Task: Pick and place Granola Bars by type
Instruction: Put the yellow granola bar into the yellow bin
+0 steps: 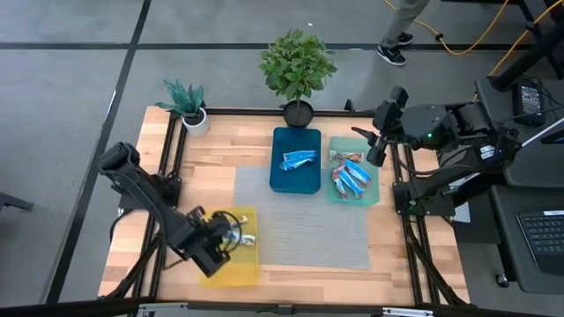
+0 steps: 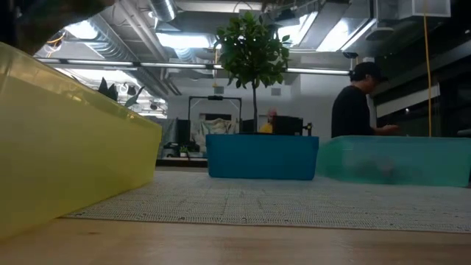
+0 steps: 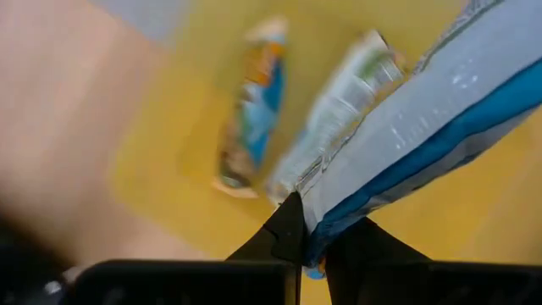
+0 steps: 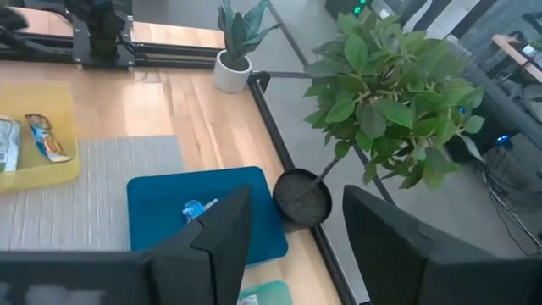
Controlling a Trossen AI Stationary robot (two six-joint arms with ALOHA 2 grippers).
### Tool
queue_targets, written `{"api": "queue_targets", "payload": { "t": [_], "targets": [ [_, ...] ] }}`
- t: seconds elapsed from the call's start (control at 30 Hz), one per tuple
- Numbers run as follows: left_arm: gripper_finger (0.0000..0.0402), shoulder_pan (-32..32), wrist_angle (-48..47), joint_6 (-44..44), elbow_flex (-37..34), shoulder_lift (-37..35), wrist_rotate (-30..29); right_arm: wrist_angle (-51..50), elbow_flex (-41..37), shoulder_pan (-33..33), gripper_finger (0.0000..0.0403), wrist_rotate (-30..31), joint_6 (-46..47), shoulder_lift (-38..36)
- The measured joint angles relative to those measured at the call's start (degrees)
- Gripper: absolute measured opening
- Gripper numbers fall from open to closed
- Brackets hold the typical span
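Nearest us, the left gripper (image 3: 312, 246) was clamped on a white-and-blue bar (image 3: 423, 127) above the yellow tray (image 1: 231, 264), where two more bars (image 3: 254, 102) lay blurred, their labels unreadable. The right gripper (image 4: 296, 246) hung open and empty near the teal tray (image 1: 372, 197); two bars (image 1: 298, 159) sat in the blue tray (image 1: 295, 182).

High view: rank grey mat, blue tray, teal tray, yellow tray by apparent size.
1. Grey mat, clearly largest.
2. Yellow tray, though the left arm partly covers it.
3-4. Blue tray and teal tray look alike, so no ranking.
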Motion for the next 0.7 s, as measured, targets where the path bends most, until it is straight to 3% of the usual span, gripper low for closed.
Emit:
{"api": "queue_targets", "payload": {
  "t": [0.3,0.53,0.7],
  "targets": [
    [0.0017,0.1,7.4,8.9,0.0,7.7,4.0,-0.1,0.0,0.0,0.0188,0.1,-0.2,-0.6],
    [0.0017,0.6,11.0,17.2,0.0,12.3,11.1,-0.2,0.0,0.0,0.0188,0.1,0.2,-1.4],
    [0.002,0.8,11.1,17.8,0.0,12.8,11.0,-0.2,0.0,0.0,0.0188,0.1,0.2,-1.6]
  ]
}}
